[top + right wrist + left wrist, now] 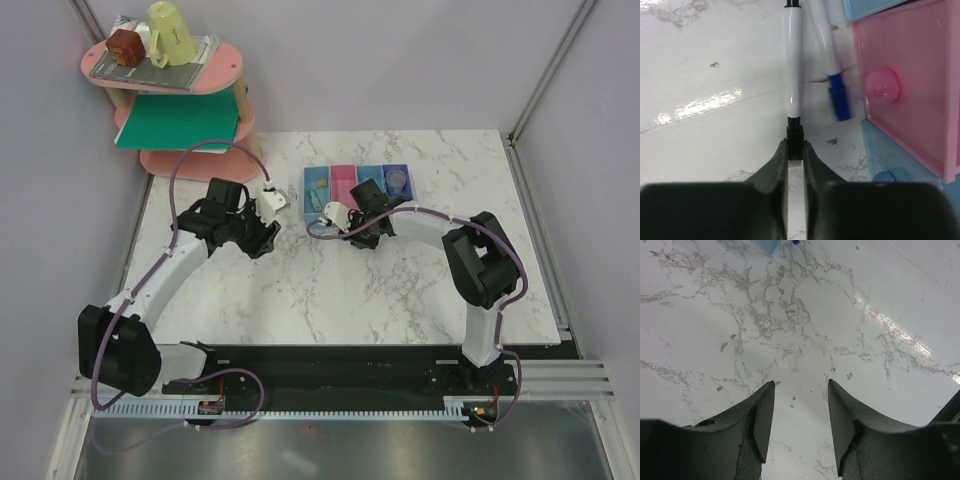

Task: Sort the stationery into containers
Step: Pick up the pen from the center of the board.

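The right fingers [771, 170] pinch the black-capped marker [793, 65], a blue-capped marker [839, 100] just right of them; the left fingers [760, 425] stand spread above the desk [790, 315].

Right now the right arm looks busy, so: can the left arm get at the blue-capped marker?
Probably yes: the left gripper hangs open over the table, but the right gripper, shut on the black-capped marker, crowds the blue-capped marker.

The row of four little bins [357, 186] (blue, pink, blue, purple-blue) stands open, the blue-capped white marker [828, 59] lies just beside it, and the black-tipped white marker [793, 75], pinched at one end, points along it.
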Robot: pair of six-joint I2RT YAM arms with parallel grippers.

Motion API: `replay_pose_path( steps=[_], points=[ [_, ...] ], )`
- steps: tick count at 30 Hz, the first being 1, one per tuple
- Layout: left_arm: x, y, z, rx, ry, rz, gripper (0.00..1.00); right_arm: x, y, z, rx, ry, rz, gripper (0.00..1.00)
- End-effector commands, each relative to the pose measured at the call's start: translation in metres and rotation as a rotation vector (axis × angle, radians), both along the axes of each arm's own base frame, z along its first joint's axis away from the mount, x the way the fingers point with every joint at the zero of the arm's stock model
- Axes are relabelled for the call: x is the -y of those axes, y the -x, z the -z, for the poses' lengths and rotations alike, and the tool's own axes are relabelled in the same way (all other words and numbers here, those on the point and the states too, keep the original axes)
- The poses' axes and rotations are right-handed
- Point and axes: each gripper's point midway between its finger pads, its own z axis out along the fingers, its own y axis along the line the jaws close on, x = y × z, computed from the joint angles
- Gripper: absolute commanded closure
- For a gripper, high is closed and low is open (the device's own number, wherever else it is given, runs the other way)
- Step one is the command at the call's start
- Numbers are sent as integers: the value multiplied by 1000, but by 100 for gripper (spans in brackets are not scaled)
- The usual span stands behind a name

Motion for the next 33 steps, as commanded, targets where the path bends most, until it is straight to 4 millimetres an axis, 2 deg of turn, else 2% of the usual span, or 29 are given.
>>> replay_pose_path(
  steps=[1, 7, 10, 11, 12, 13, 14, 16, 17, 18, 19, 20, 22, 23, 24, 30, 33],
  points=[
    [11, -27, -21, 95, 5, 44, 46, 10, 18, -4, -36, 3, 5, 94],
    [27, -42, -16, 115, -14, 95, 46, 22, 35, -46, 4, -17, 10, 97],
    [42, -44, -15, 128, -7, 132, 46, 27, 44, -69, 25, -39, 25, 98],
    [52, -42, -8, 119, -10, 157, 46, 30, 46, -74, 36, -38, 35, 98],
    [56, -41, -2, 117, -19, 166, 46, 32, 46, -90, 77, -61, 43, 98],
    [63, -47, -1, 142, -16, 174, 46, 35, 46, -98, 95, -73, 65, 98],
    [76, -45, 8, 134, -22, 199, 46, 41, 41, -108, 118, -81, 96, 98],
    [87, -48, 21, 137, -42, 200, 47, 49, 36, -127, 151, -105, 141, 98],
    [103, -49, 24, 163, -40, 223, 47, 58, 29, -136, 171, -119, 184, 98],
    [106, -53, 38, 153, -76, 213, 47, 65, 25, -145, 196, -125, 206, 98],
    [118, -50, 43, 159, -83, 238, 47, 70, 23, -149, 205, -126, 223, 98],
    [126, -57, 42, 193, -79, 237, 47, 78, 18, -154, 222, -126, 247, 98],
    [136, -62, 57, 201, -110, 245, 47, 87, 17, -160, 245, -113, 267, 99],
    [142, -71, 54, 233, -106, 239, 47, 92, 15, -164, 255, -112, 275, 98],
    [142, -77, 66, 235, -139, 228, 48, 94, 15, -167, 260, -112, 280, 98],
    [154, -115, 70, 326, -186, 177, 47, 98, 15, -174, 265, -117, 294, 98],
    [158, -122, 71, 356, -195, 185, 48, 99, 15, -173, 265, -115, 297, 98]
  ],
)
